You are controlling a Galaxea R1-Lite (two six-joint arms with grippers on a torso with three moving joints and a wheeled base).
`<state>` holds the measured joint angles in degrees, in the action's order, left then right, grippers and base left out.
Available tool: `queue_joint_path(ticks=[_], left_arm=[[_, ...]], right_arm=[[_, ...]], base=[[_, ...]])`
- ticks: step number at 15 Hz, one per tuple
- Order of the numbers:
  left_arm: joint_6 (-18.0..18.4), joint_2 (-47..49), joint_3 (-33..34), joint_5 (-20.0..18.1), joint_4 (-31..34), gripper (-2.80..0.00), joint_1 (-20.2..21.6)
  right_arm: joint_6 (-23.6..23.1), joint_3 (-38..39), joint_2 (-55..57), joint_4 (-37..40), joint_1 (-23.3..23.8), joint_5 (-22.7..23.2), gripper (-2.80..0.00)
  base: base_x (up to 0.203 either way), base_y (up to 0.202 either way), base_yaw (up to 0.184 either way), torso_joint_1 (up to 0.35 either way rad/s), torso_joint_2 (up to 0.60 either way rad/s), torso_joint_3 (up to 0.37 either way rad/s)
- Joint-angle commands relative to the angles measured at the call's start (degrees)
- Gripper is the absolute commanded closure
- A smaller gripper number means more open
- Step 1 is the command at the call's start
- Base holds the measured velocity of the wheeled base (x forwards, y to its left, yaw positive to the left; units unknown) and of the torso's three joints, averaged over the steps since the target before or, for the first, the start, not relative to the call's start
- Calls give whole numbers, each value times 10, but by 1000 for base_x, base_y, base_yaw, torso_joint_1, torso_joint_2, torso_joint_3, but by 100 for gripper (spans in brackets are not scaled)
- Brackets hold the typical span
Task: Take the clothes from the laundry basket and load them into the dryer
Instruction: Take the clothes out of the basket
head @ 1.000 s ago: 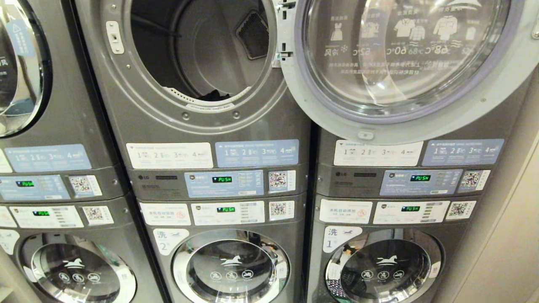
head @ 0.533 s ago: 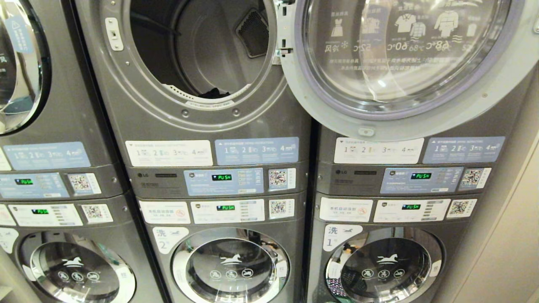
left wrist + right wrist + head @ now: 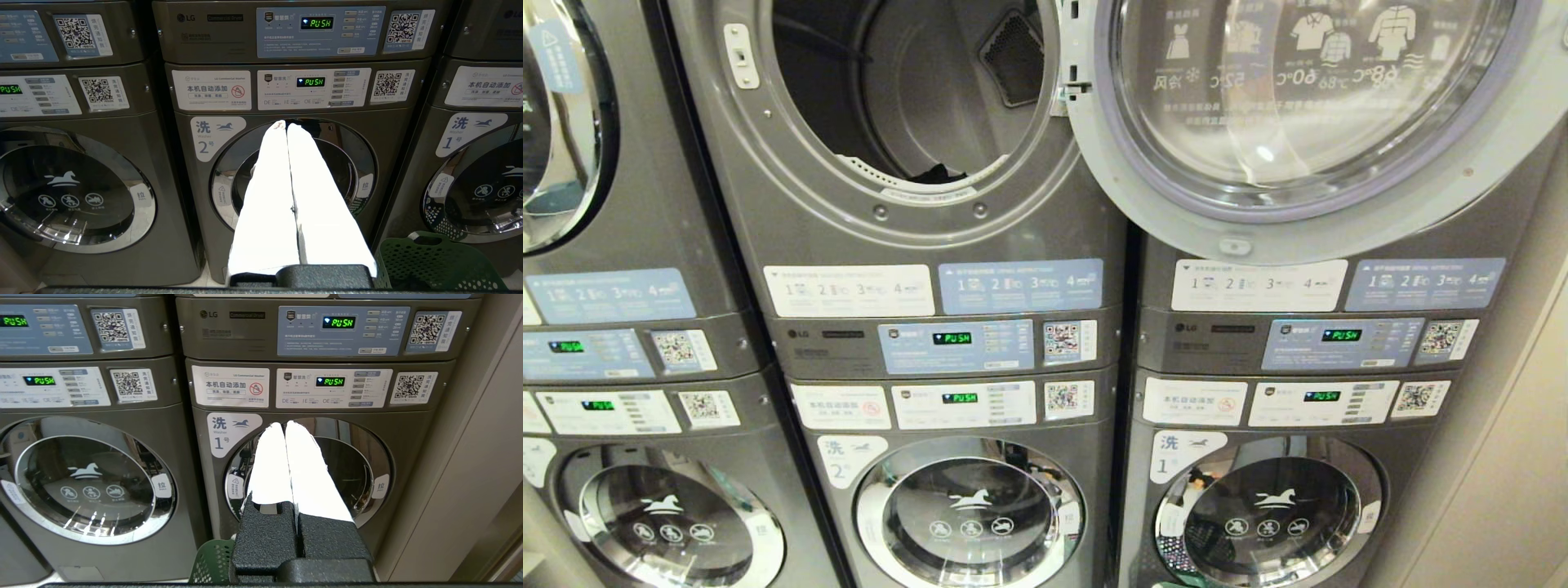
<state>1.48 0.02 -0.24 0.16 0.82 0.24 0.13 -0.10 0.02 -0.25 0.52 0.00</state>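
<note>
Grey stacked machines (image 3: 947, 327) x3; 1 dryer door (image 3: 1307, 131) open; 1 green basket (image 3: 433, 265).

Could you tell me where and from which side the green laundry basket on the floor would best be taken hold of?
Probably by the looped handle opening in the green laundry basket's top rim, coming down from above: the rim faces up and the perforated walls offer little to pinch. It stands on the floor before washer 1. Both the left pincer and right pincer are shut and empty.

"PUSH" on dryer display (image 3: 320, 23), "LG" beside it.
</note>
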Motion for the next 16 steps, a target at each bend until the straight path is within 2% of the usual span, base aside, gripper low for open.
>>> queue_joint_path(ticks=[1,16], left_arm=[[0,0,0,1,0,0,0],[4,0,1,-1,0,0,0]], right_arm=[[0,0,0,0,0,0,0],[1,0,0,0,0,0,0]], base=[[0,0,0,-80,188,101],[0,0,0,-111,245,132]])
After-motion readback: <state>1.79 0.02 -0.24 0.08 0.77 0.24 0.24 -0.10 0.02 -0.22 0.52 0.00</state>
